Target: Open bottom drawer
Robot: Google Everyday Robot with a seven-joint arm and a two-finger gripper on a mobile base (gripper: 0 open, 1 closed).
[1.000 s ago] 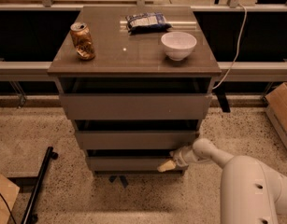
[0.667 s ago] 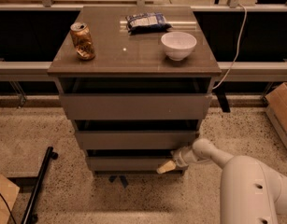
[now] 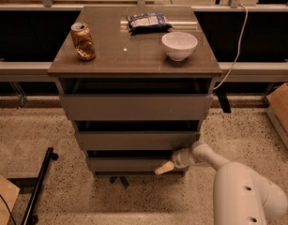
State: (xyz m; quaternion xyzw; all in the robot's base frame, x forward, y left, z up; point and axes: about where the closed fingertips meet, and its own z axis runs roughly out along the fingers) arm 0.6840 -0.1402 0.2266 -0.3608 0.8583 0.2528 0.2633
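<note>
Now the claw [image 3: 164,168] is nosing at the right end of the bottom drawer [image 3: 127,164], likely seeking an edge to pull, though apart or together I cannot tell.

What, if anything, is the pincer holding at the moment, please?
It cannot be told; the pincer is at the right front of the bottom drawer.

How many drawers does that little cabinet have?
3, stacked: top drawer under the tabletop, middle drawer below it, bottom drawer nearest the floor, with the gripper at its front.
</note>
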